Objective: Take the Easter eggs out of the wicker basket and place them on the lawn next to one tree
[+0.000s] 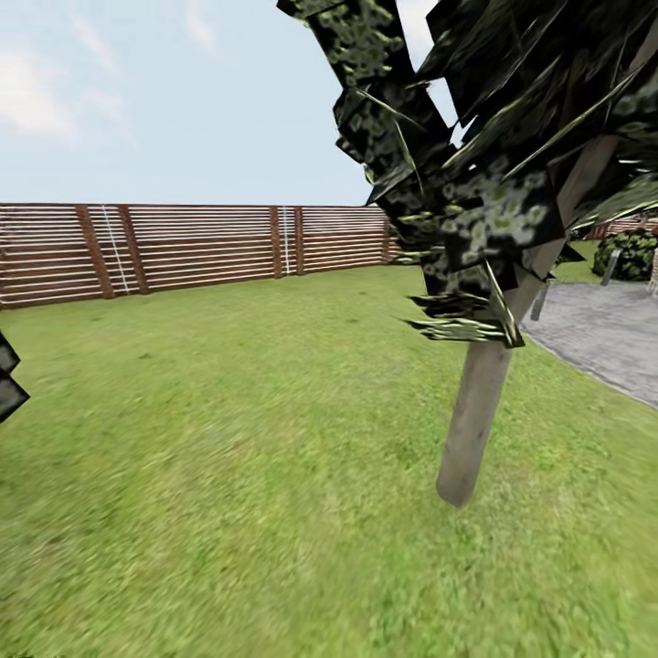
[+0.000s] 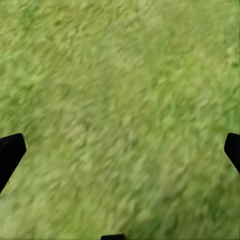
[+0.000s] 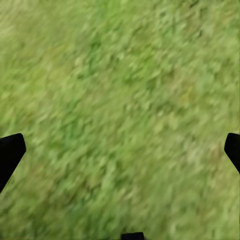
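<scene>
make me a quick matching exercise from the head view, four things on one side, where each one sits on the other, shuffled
Things:
1. wooden slat fence
2. tree trunk
3. grey paved area
4. lawn

Places:
A. right edge, beyond the trunk
B. rising from the grass, right of centre, leaning
C. along the far side, under the sky
D. spread across the whole foreground

Pairs: 1-C, 2-B, 3-A, 4-D

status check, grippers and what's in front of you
Left gripper open, empty over lawn. Right gripper likewise. Leaning tree ahead right, paved patch beyond it.
</scene>
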